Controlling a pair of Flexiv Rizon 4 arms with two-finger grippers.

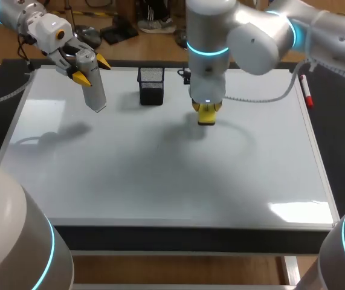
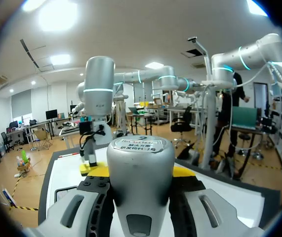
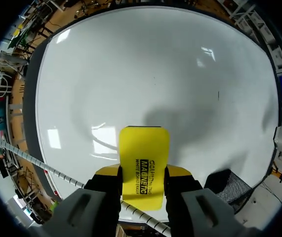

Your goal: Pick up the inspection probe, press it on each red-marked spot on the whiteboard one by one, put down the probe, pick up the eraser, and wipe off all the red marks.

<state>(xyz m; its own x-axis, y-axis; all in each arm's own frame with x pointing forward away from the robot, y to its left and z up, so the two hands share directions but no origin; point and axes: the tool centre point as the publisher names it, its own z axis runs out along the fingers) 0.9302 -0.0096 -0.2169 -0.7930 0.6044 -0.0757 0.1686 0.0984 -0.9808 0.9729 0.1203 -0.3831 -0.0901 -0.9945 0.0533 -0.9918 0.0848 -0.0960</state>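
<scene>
My left gripper [image 1: 86,67] is shut on the grey inspection probe [image 1: 93,84], which hangs tilted above the whiteboard's [image 1: 160,175] far left corner. In the left wrist view the probe [image 2: 140,173] fills the space between the fingers of my left gripper [image 2: 140,202]. My right gripper [image 1: 206,109] points down at the board's far middle, shut on the yellow eraser [image 1: 206,116]. The right wrist view shows the eraser [image 3: 144,158] clamped in my right gripper [image 3: 143,174], its end at the whiteboard [image 3: 145,69]. I see no red marks on the board.
A black mesh pen cup [image 1: 151,86] stands on the board's far edge, between the two grippers. A red marker [image 1: 306,92] lies off the board's right edge. A cable runs from my right arm across the far right corner.
</scene>
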